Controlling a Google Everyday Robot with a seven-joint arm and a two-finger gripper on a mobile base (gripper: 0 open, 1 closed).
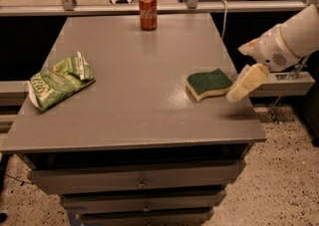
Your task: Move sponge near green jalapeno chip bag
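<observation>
One sponge (208,84) sits just left of my claw (239,70), which hangs wide and empty. The chip bag (59,81) lies well apart, across the table (144,115).

The gripper (239,73) hangs just right of the sponge (208,83), at the table's (134,120) right side. Its arm (299,33) is cut off at the right border. The bag's (59,81) lettering is too small to read (only white marks show). The drawers (139,185) run past the bottom border.
</observation>
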